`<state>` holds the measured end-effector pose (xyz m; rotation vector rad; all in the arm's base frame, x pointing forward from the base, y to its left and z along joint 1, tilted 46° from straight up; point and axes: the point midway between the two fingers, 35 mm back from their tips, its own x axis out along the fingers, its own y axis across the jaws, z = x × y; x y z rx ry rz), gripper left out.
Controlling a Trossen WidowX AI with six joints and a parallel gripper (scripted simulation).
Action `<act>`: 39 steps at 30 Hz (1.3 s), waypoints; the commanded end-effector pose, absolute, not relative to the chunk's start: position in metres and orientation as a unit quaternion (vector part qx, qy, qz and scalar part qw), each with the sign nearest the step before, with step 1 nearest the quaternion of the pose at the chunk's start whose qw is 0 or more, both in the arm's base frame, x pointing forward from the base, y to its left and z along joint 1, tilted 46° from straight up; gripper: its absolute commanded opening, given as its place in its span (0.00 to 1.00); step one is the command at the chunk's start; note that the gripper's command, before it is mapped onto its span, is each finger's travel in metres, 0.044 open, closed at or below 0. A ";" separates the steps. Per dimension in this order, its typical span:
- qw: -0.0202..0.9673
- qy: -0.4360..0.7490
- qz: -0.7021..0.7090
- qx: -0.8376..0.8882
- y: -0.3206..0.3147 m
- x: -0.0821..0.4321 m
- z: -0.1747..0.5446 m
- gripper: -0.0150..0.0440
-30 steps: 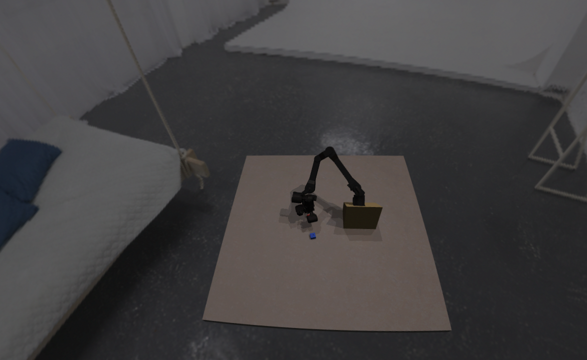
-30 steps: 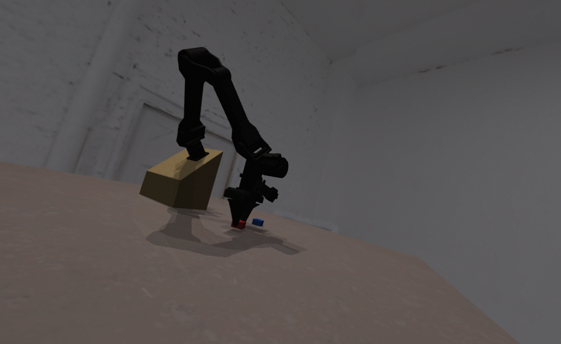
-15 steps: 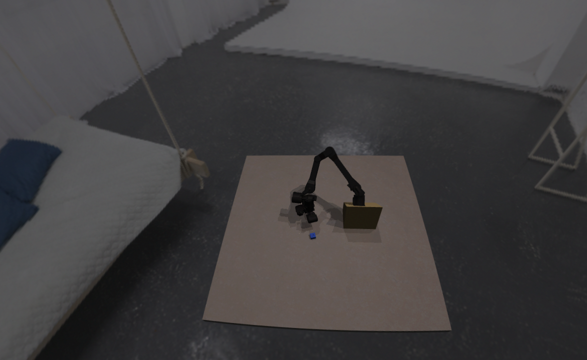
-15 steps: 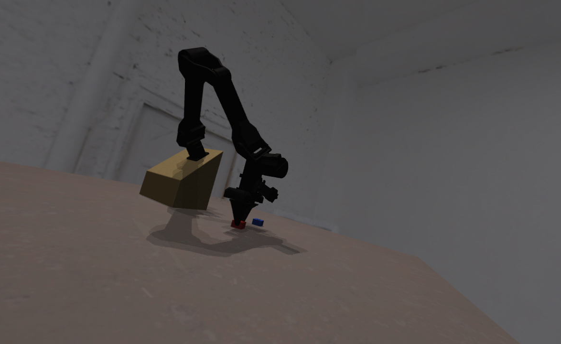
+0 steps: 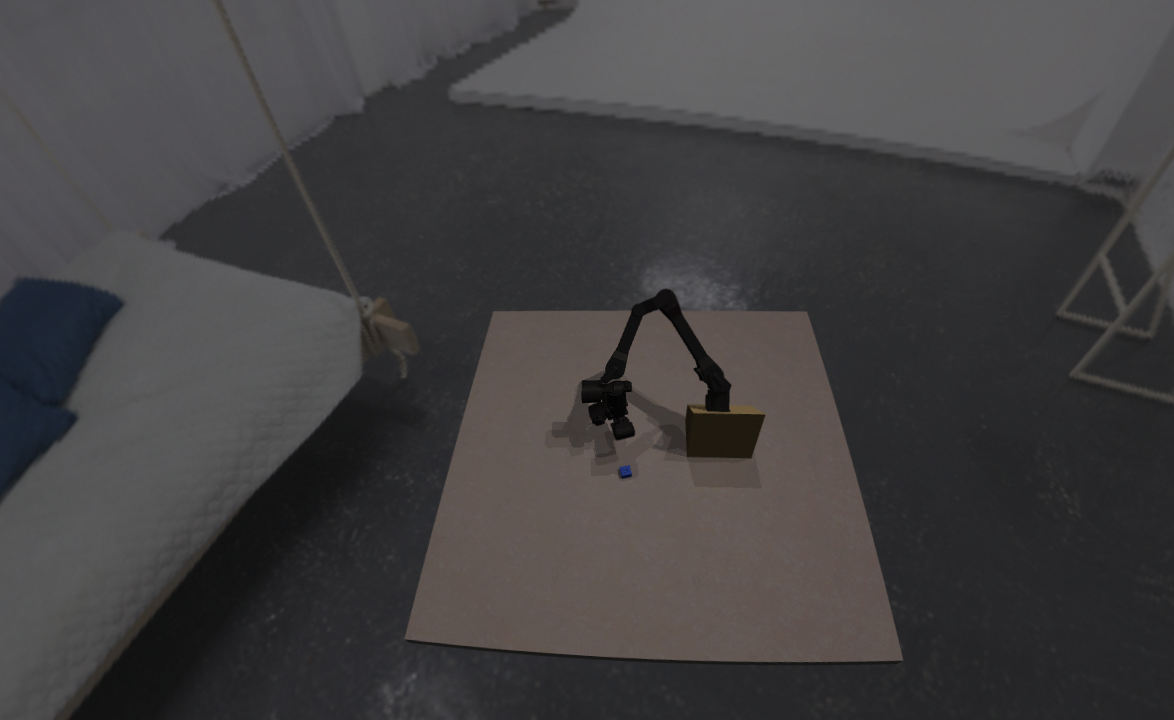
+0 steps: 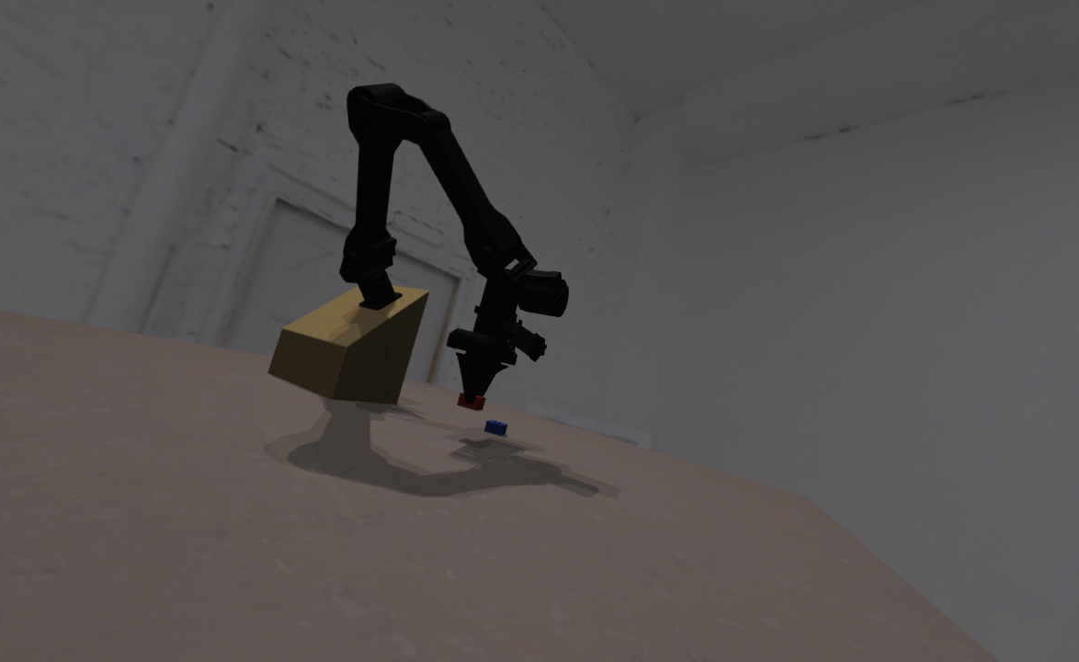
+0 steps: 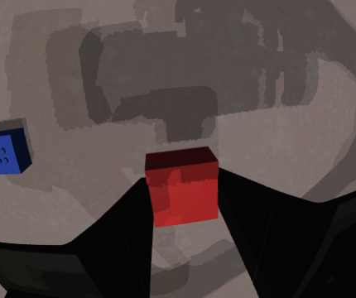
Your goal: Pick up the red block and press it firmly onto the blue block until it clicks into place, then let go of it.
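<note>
Jaws [image 5: 620,447] [image 6: 471,400]: pinching red block [image 6: 476,404] [image 7: 185,199] | blue block [image 5: 625,471] [image 6: 495,428] [image 7: 3,155]: apart, nearby on tabletop [image 5: 645,573] [image 6: 445,559] [image 7: 83,153]

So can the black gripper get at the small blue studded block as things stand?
Probably not yet: the black gripper is shut on the small red block. Nothing seems to block the way to the blue block, though.
</note>
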<state>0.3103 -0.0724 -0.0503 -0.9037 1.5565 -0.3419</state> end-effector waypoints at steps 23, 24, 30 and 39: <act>0.615 0.671 -0.155 -0.385 -0.008 0.304 -0.031 0.25; 0.615 0.670 -0.155 -0.384 -0.006 0.304 -0.035 0.25; 0.618 0.670 -0.158 -0.381 0.005 0.300 -0.063 0.25; 0.621 0.669 -0.163 -0.376 0.020 0.289 -0.103 0.25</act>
